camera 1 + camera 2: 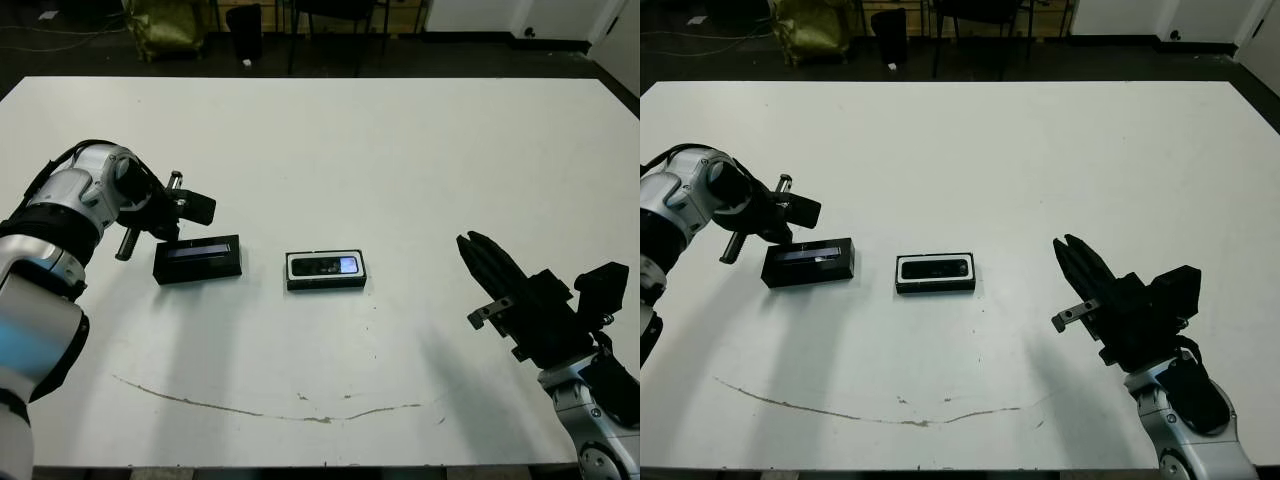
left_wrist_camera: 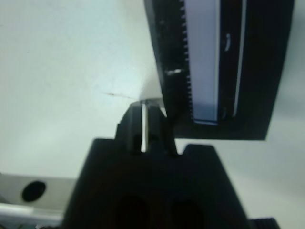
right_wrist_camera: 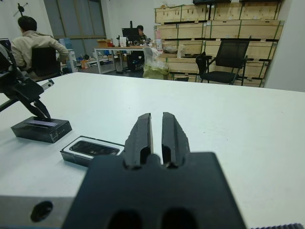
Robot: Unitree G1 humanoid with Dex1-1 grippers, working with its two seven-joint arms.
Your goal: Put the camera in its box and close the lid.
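The box (image 1: 325, 271), a shallow black tray with a white lining, lies flat at the table's middle. The camera (image 1: 326, 265) rests inside it, its small bluish screen facing up. To the left lies the lid (image 1: 198, 259), black with a glossy grey strip on top. My left gripper (image 1: 168, 232) hangs just behind the lid's far left edge; it is shut and holds nothing. The left wrist view shows its fingers (image 2: 167, 119) pressed together beside the lid (image 2: 224, 62). My right gripper (image 1: 470, 245) hovers shut and empty at the right, well away from the box (image 3: 90, 150).
A thin brown scuff line (image 1: 250, 410) runs along the table near its front edge. Beyond the far edge are a yellow bag (image 1: 165, 25) and chair legs. In the right wrist view, a seated person (image 3: 31, 40) and an office chair (image 3: 228, 59) show past the table.
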